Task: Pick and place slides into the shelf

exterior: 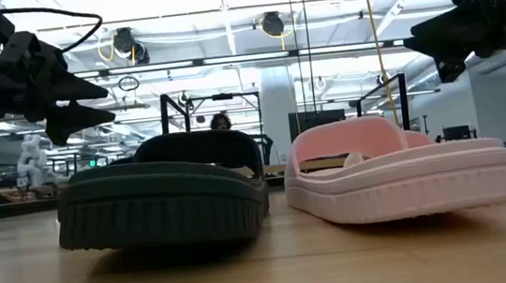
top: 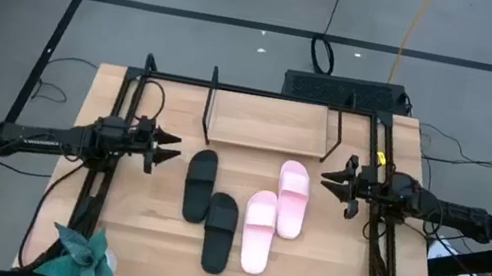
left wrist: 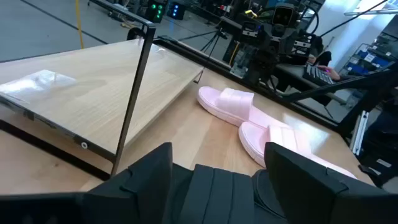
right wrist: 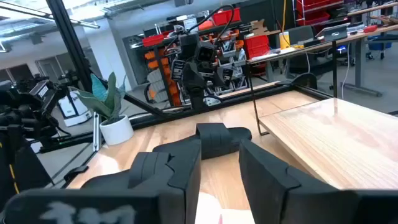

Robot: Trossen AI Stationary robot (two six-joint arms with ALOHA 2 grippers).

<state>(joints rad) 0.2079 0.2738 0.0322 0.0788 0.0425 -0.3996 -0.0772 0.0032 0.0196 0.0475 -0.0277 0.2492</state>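
**Still four slides on the table, one arm at each flank**

Plainly, none of the slides is on the shelf (top: 263,126) yet, so I judge the task to be at its start. The two black slides (top: 200,184) lie left of centre, the far one closer to the shelf and the near one (top: 219,232) staggered toward me, just beside it. The two pink slides (top: 291,198) mirror that on the right: one farther, one nearer (top: 258,231), side by side and close to touching. All four run with their long axes near-to-far, roughly square to the shelf's long edge, and the shelf board sits at the far side of the table with nothing on it.

From there outward: my left gripper (top: 163,147) hovers above the table just left of the far black slide, fingers parted and holding nothing, pointing right toward it. My right gripper (top: 332,181) hangs just right of the far pink slide, fingers likewise spread and empty, pointing left.

So each arm has its own pair; the left is nearer black, the right nearer pink. Since the fingers come in across the slides' width, I expect a grasp over a side wall or the strap to suit best, then a short carry toward the far side.
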